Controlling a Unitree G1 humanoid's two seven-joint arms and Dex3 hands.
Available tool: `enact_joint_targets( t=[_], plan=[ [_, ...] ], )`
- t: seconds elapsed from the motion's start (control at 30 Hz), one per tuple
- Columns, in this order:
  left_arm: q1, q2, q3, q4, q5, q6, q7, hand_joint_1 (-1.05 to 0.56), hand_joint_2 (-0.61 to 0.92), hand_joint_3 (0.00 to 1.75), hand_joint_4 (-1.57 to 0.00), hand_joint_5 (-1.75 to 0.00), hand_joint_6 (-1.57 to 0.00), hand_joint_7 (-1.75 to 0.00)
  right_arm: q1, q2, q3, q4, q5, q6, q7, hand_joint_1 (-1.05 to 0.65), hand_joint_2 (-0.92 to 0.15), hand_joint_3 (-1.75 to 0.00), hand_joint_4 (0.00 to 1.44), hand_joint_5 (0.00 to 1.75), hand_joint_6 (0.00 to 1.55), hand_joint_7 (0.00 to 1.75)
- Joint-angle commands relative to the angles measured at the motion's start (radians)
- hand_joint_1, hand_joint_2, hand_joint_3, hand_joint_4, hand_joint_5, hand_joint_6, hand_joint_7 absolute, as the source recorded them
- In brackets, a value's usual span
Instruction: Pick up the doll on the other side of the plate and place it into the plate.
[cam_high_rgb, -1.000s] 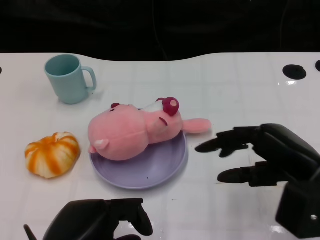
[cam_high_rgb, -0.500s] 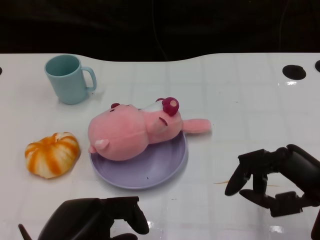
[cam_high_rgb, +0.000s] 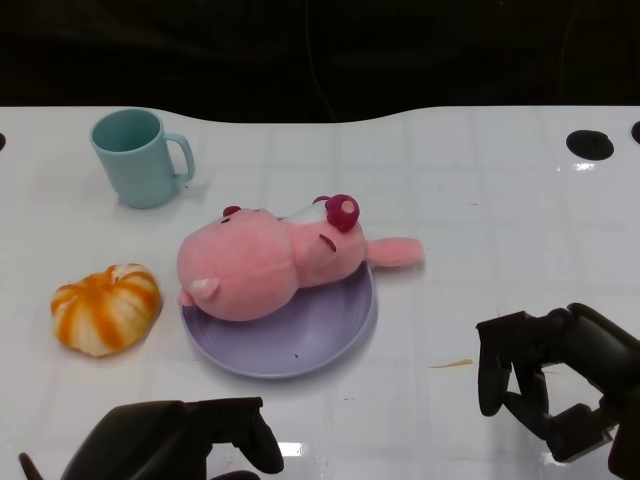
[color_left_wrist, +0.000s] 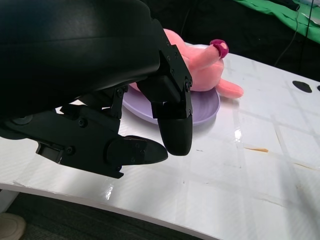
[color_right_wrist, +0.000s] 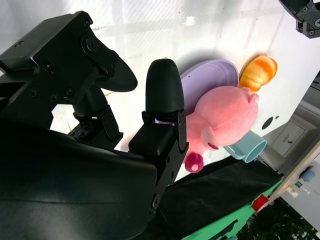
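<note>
Four items on the white counter (cam_high_rgb: 480, 180), plus both hands.

Doll (cam_high_rgb: 270, 262): pink plush, lying on its side across the far part of the plate, head toward the robot's left, one pink limb reaching past the rim on the right; a dark red knob sits on its upper side. Also seen in the left wrist view (color_left_wrist: 200, 70) and the right wrist view (color_right_wrist: 225, 115).

Plate (cam_high_rgb: 310, 340): lilac, shallow, round, near the middle of the counter; its near half is bare.

Mug (cam_high_rgb: 135, 157): pale teal, upright, handle to the right, at the far left, well apart from the plate.

Pumpkin-shaped toy (cam_high_rgb: 105, 308): orange and white, just beside the plate's left rim, not touching it.

Left hand (cam_high_rgb: 175, 445): at the near edge, in front of the plate, fingers (color_left_wrist: 172, 120) curled inward and holding nothing.

Right hand (cam_high_rgb: 560, 380): at the near right, well apart from the plate, fingers (cam_high_rgb: 495, 365) bent downward and drawn in, nothing held.

Small tan sliver (cam_high_rgb: 452, 363): lies on the counter between plate and right hand.
</note>
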Motion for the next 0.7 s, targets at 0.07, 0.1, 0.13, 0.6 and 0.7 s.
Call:
enact_joint_targets(
  t=[0.07, 0.1, 0.13, 0.6, 0.7],
  plan=[
    [0.002, 0.012, 0.004, -0.002, 0.004, 0.001, -0.007, -0.30, 0.92, 0.39, -0.61, -1.64, -0.70, -0.96, -0.017, -0.030, 0.001, 0.009, -0.011, 0.004, 0.017, -0.04, -0.32, -1.39, 0.89, 1.75, 0.78, 1.54],
    [0.002, 0.013, 0.004, -0.002, 0.005, 0.002, -0.007, -0.30, 0.92, 0.39, -0.60, -1.65, -0.70, -0.98, -0.019, -0.031, 0.003, 0.009, -0.013, 0.008, 0.020, -0.05, -0.32, -1.40, 0.88, 1.75, 0.78, 1.54],
    [0.001, 0.013, 0.004, -0.002, 0.004, 0.003, -0.009, -0.30, 0.92, 0.38, -0.60, -1.65, -0.69, -0.98, -0.021, -0.031, 0.004, 0.011, -0.015, 0.010, 0.023, -0.05, -0.32, -1.39, 0.88, 1.75, 0.78, 1.54],
    [-0.001, 0.018, 0.006, -0.003, -0.004, -0.005, -0.011, -0.28, 0.92, 0.38, -0.62, -1.62, -0.71, -0.92, -0.027, -0.046, 0.016, -0.014, -0.051, 0.032, 0.036, -0.07, -0.31, -1.41, 0.92, 1.75, 0.81, 1.53],
    [-0.002, 0.020, 0.007, -0.002, -0.004, -0.006, -0.012, -0.28, 0.92, 0.38, -0.62, -1.60, -0.73, -0.90, -0.028, -0.047, 0.016, -0.014, -0.050, 0.031, 0.039, -0.06, -0.31, -1.41, 0.92, 1.75, 0.81, 1.53]
  ],
)
